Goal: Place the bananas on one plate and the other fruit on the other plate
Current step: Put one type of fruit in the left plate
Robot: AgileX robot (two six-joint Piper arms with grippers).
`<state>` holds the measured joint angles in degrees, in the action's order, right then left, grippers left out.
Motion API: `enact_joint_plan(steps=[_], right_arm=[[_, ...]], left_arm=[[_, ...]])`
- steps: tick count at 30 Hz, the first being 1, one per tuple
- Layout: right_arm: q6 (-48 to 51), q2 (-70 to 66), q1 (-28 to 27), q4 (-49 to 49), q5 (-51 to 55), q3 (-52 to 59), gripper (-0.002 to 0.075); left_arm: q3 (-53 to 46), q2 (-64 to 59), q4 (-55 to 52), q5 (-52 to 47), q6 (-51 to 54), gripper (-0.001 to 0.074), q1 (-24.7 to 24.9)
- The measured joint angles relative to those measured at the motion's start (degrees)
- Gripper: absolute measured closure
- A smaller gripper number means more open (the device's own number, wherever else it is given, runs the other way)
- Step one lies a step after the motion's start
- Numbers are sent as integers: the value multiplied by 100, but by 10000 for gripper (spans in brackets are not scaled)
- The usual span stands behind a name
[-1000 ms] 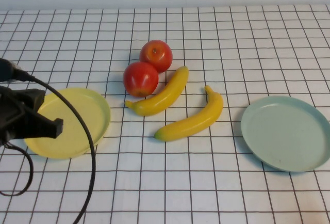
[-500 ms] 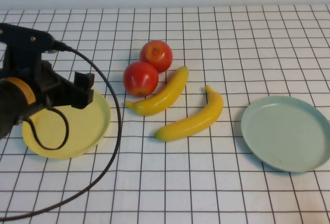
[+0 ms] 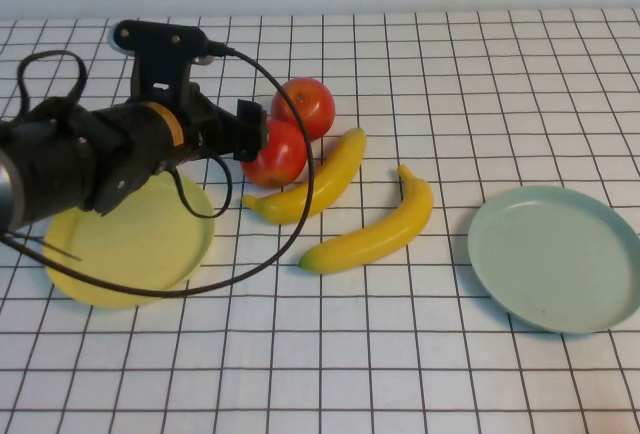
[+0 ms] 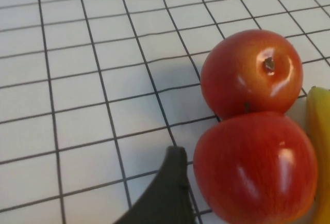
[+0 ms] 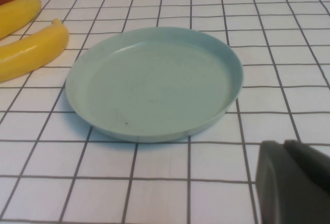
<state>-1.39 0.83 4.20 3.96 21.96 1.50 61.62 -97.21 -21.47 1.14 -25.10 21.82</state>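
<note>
Two red apples (image 3: 303,107) (image 3: 275,154) lie touching at the table's middle, beside two yellow bananas (image 3: 318,180) (image 3: 375,232). The yellow plate (image 3: 130,249) is at the left and the mint-green plate (image 3: 555,257) at the right; both are empty. My left gripper (image 3: 255,132) is open and reaches over the yellow plate to the nearer apple. In the left wrist view that apple (image 4: 256,164) fills the space beside one dark finger (image 4: 170,188), with the other apple (image 4: 251,73) behind it. My right gripper (image 5: 283,149) is shut, near the mint-green plate (image 5: 154,82), and out of the high view.
The white gridded tablecloth (image 3: 400,374) covers the table. The left arm's black cable (image 3: 290,224) loops over the cloth between the yellow plate and the bananas. Banana ends (image 5: 31,51) show beside the mint-green plate in the right wrist view.
My left arm has swung from the table's left edge across the yellow plate, down, forward and right, until its gripper is at the nearer apple. The fruit and plates have not moved.
</note>
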Motion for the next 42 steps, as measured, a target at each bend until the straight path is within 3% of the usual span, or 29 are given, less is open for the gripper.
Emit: enact_joint_plan(steps=[10, 34, 39, 42], right_arm=[[0, 0, 0, 0, 0, 0, 743], [0, 0, 0, 0, 0, 0, 743], [0, 0, 0, 0, 0, 0, 743], [0, 0, 0, 0, 0, 0, 743]], left_arm=[[580, -904, 0, 0, -757, 67, 13], [632, -1468, -4, 168, -792, 67, 274], [632, -1468, -4, 168, -792, 168, 274], [632, -1426, -130, 105, -792, 167, 274]])
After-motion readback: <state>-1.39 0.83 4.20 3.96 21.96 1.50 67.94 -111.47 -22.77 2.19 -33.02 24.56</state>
